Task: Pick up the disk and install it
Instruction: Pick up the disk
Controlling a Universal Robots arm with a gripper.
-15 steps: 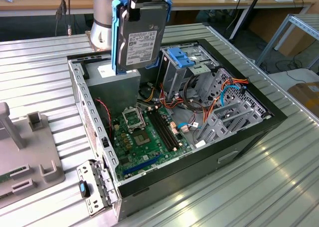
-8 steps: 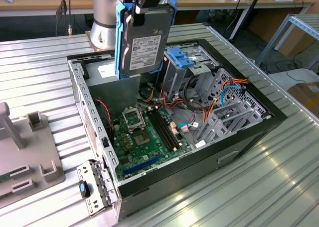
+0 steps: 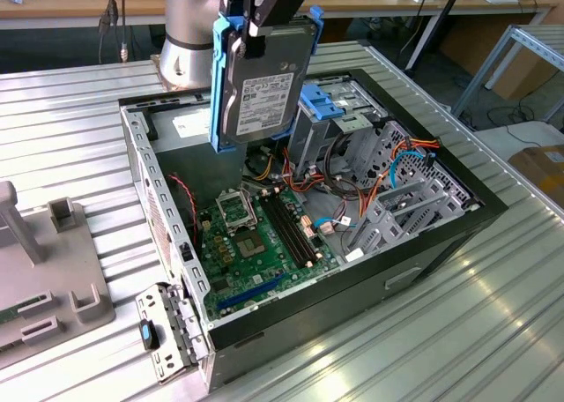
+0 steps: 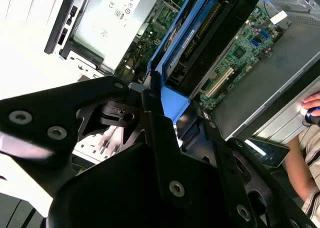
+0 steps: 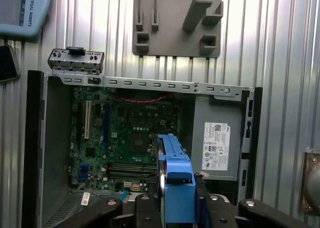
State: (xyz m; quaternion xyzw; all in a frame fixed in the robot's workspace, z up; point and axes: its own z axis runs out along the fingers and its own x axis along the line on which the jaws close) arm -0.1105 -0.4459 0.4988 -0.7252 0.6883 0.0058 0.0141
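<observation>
You see the open computer case [image 3: 441, 243] lying mid-way across the tabletop [image 3: 493, 331], its motherboard [image 3: 256, 248] bared, and above its far edge your jaws clamp the disk [image 3: 264, 85], held upright in the air.

The disk [image 3: 264, 89] is a flat slab of dark grey metal with a white printed label on its broad face. A bright blue plastic bracket [image 3: 218, 85] runs along its sides. It hangs in the air stood on edge, with the label face turned toward the exterior view, and the gripper [image 3: 249, 18] pinches its top edge. In that view it sits at about twelve o'clock from the middle of the open computer case [image 3: 141, 182], raised above it. Both wrist views show it edge-on.
</observation>
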